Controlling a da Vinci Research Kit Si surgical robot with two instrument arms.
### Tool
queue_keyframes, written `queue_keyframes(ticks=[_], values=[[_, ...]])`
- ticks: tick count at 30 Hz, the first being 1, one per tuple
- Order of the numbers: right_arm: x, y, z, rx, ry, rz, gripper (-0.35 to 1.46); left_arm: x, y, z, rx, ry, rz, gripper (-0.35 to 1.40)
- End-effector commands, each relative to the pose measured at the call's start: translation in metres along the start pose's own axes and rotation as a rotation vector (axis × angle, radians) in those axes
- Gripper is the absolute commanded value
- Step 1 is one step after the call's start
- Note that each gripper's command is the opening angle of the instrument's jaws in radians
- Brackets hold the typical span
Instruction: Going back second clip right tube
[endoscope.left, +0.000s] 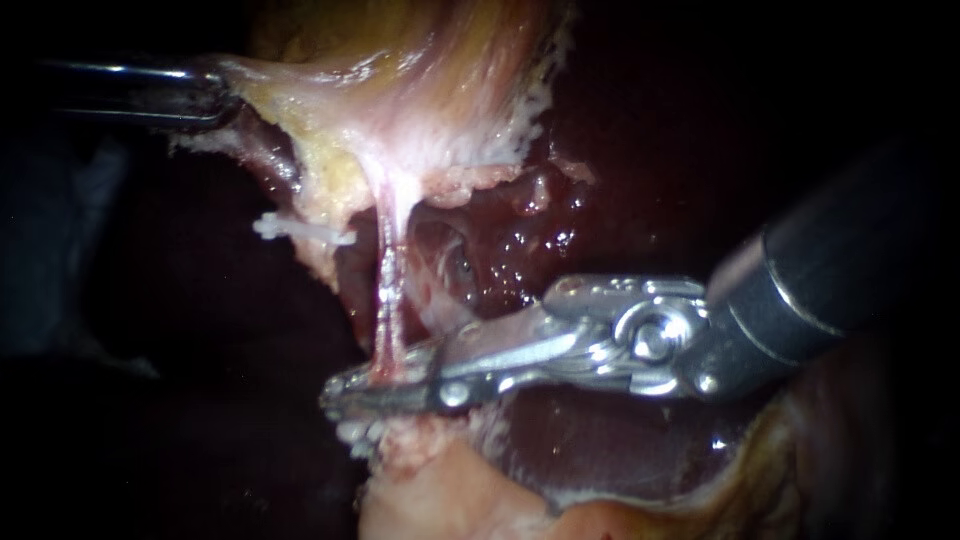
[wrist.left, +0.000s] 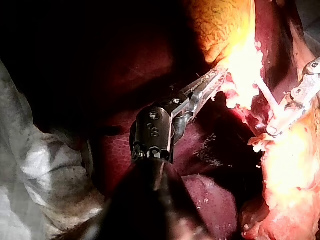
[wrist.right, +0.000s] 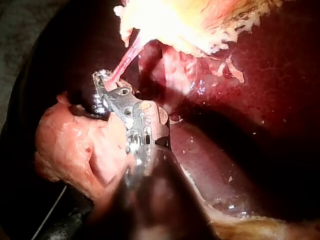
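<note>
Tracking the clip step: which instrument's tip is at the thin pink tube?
The right instrument, its tip at the tube's lower end; the left instrument grips the gallbladder, well away.

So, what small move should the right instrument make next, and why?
Probably ease the right instrument straight back along its shaft, slowly. Its tip lies at the lower end of the thin tube, which the left instrument stretches taut by holding the gallbladder; a sideways pull could tear it.
</note>
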Motion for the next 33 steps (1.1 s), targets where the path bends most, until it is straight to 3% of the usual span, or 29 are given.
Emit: queue_keyframes(ticks=[1, 4, 8, 13, 20, 22, 26, 33], values=[[0.0000, 0.0000, 0.0000, 0.000, 0.000, 0.000, -0.35, 0.0000, 0.0000, 0.0000, 0.000, 0.000, 0.000, -0.35], [-0.0002, 0.0001, 0.0000, 0.011, 0.021, -0.002, 0.12, 0.0000, 0.0000, 0.0000, 0.000, 0.000, 0.000, -0.35], [-0.0006, 0.0006, 0.0002, 0.026, 0.051, -0.007, 0.40, 0.0000, 0.0000, 0.0000, 0.000, 0.000, 0.000, -0.35], [-0.0012, 0.0017, 0.0002, -0.004, 0.065, -0.004, 0.45, 0.0000, 0.0000, 0.0000, 0.000, 0.000, 0.000, -0.35], [-0.0014, 0.0049, -0.0010, -0.163, 0.077, -0.183, 0.50, 0.0000, 0.0000, 0.0000, 0.000, 0.000, 0.000, -0.35], [-0.0017, 0.0053, -0.0018, -0.178, 0.075, -0.218, 0.50, 0.0000, 0.0000, 0.0000, 0.000, 0.000, 0.000, -0.35], [-0.0025, 0.0052, -0.0038, -0.200, 0.071, -0.296, 0.50, -0.0001, 0.0000, 0.0000, 0.000, 0.000, 0.000, -0.35], [-0.0040, 0.0033, -0.0095, -0.219, 0.061, -0.411, 0.50, -0.0001, 0.0000, -0.0001, 0.000, 0.000, 0.001, -0.35]])
